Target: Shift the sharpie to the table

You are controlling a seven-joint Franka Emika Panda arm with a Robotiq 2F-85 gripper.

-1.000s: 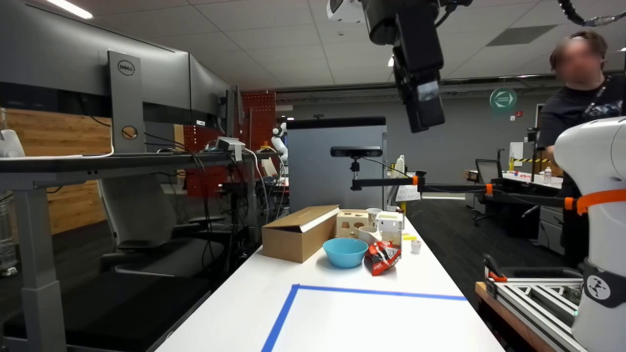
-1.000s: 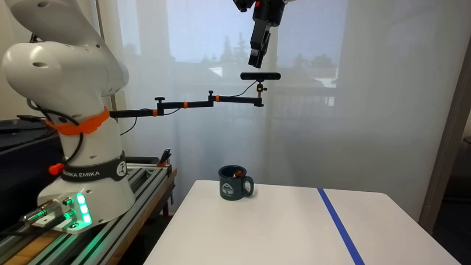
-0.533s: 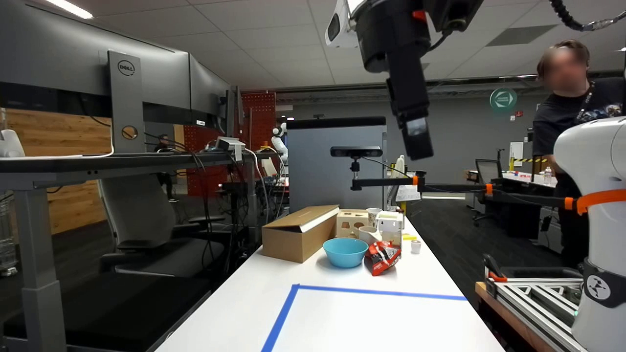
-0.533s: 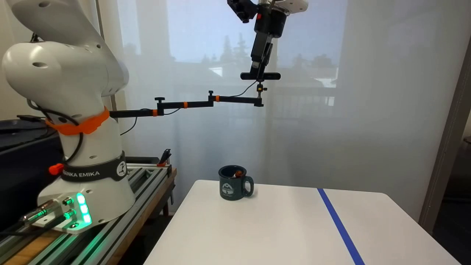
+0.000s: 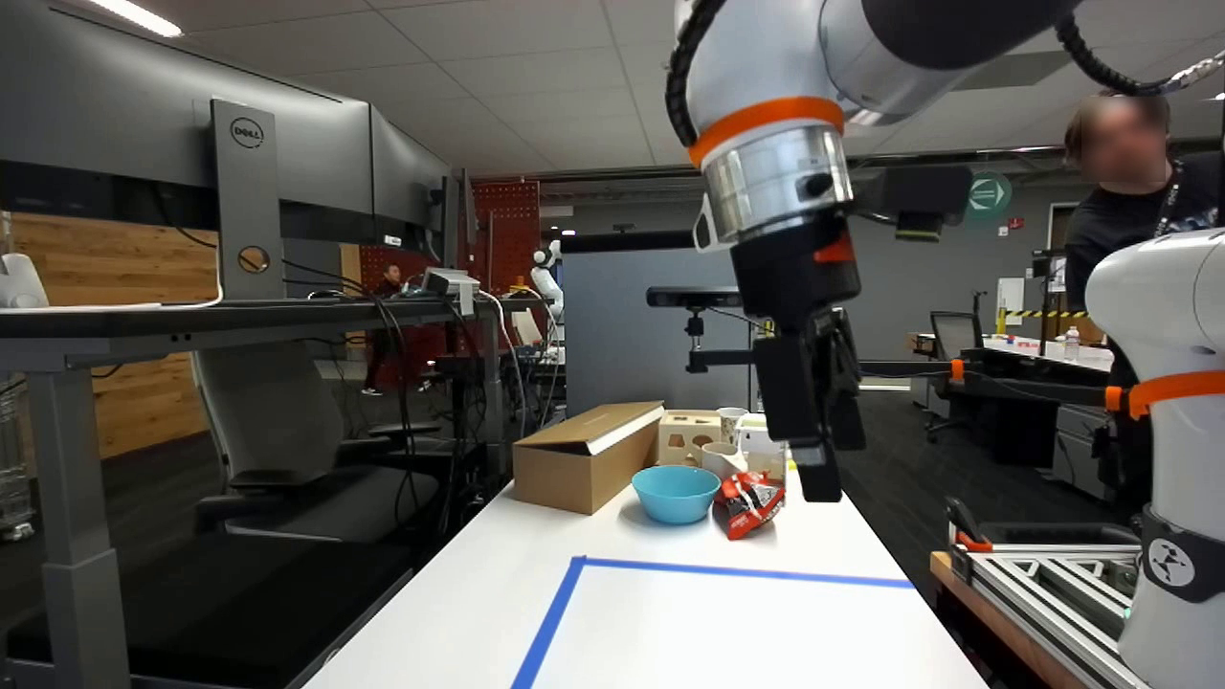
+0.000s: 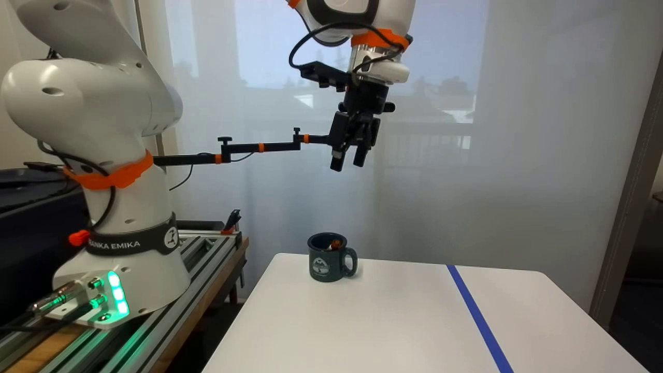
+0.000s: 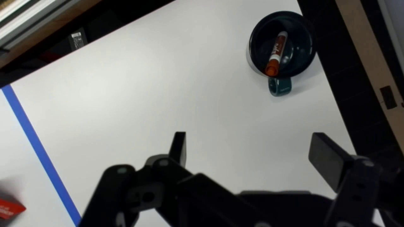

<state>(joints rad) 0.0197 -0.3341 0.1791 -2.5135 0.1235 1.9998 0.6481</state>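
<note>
White bench (image 7: 189,82), dark mug (image 6: 325,269) near its edge; marker (image 7: 277,50) leans inside, orange cap (image 7: 272,68) uppermost. Claw (image 6: 348,164) spread, empty, well above bench. Likely light, stiff, slick: best pinched at cap.

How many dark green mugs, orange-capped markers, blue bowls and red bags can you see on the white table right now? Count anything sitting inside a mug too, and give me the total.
Dark green mug: 1
Orange-capped marker: 1, lying inside the mug
Blue bowl: 1
Red bag: 1
Total: 4
</note>
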